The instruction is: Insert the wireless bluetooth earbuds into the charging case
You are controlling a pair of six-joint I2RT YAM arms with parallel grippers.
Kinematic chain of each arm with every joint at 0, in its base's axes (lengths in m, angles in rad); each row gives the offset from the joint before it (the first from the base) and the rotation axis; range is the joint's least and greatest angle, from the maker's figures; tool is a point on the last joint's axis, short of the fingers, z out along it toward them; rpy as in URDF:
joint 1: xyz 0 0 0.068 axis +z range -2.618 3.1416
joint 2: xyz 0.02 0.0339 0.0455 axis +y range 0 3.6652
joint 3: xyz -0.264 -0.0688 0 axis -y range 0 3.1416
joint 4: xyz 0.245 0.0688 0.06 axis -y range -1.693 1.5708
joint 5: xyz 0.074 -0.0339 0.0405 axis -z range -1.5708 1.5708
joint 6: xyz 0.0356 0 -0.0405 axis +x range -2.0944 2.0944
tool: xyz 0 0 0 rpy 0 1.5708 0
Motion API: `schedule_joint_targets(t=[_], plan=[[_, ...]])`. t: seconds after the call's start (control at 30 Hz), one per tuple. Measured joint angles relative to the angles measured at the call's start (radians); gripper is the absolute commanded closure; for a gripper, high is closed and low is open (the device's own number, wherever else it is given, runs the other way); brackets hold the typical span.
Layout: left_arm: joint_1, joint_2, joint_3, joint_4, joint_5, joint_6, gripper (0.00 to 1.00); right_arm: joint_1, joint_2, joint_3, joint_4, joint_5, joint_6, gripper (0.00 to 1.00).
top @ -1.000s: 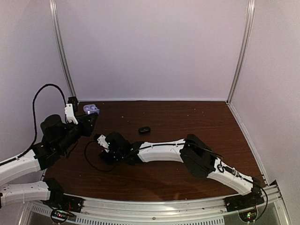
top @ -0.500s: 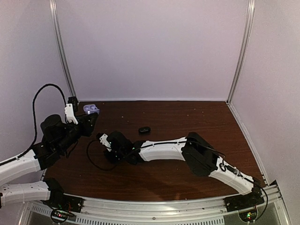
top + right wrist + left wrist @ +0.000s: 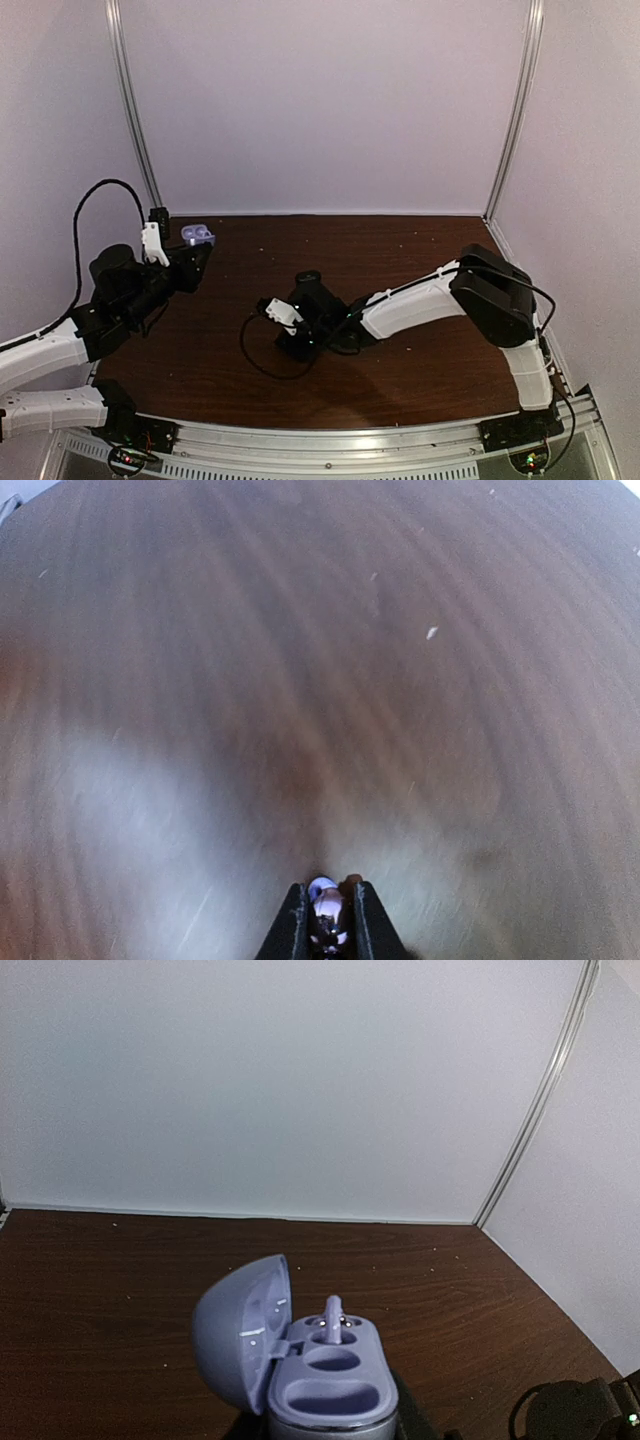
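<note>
Item 1: grey-blue oval charging case [image 3: 322,1402], lid open, one pale-purple earbud [image 3: 333,1312] seated, clamped in left gripper [image 3: 196,251] near the table's [image 3: 420,250] far-left corner. Item 2: second glossy earbud [image 3: 323,912], pinched in right gripper [image 3: 325,902], mid-table.

The charging case [image 3: 300,1360] is grey-blue outside, lavender inside. The earbud [image 3: 325,908] is glossy pale purple. The table [image 3: 300,630] is dark-brown woodgrain.

Bare dark-brown wooden table [image 3: 400,250] lies open across the upper centre and upper right of the top view, up to the white back wall [image 3: 320,100]. The right arm's white-and-black forearm [image 3: 410,305] bars the middle right, and a thin black cable loop [image 3: 247,350] sags at lower centre. An open strip of wood runs between the right gripper [image 3: 298,345], pinching a glossy pale-purple earbud [image 3: 325,905], and the left gripper [image 3: 195,250], clamping the open grey-blue oval charging case [image 3: 330,1395] at upper left.
</note>
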Motion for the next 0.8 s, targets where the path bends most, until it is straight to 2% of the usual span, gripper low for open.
schedule_joint_targets(t=[0.13,0.3,0.4,0.5,0.63,0.8], plan=[[0.000,0.013,0.000,0.007,0.016,0.006,1.00,0.003,-0.183,-0.284,0.051,-0.093,-0.020,0.91],[0.000,0.043,-0.013,0.045,0.053,0.007,1.00,0.014,-0.332,-0.489,0.069,-0.172,-0.044,0.89],[0.000,0.069,-0.014,0.061,0.076,0.007,1.00,0.016,-0.364,-0.534,0.074,-0.195,-0.062,0.84],[0.000,0.079,-0.015,0.068,0.093,0.007,1.00,0.017,-0.366,-0.537,0.074,-0.207,-0.078,0.67],[0.000,0.076,-0.015,0.078,0.102,0.008,1.00,0.017,-0.366,-0.536,0.072,-0.209,-0.094,0.54],[0.000,0.059,-0.018,0.079,0.107,0.013,1.00,0.017,-0.401,-0.535,0.024,-0.180,-0.095,0.49]])
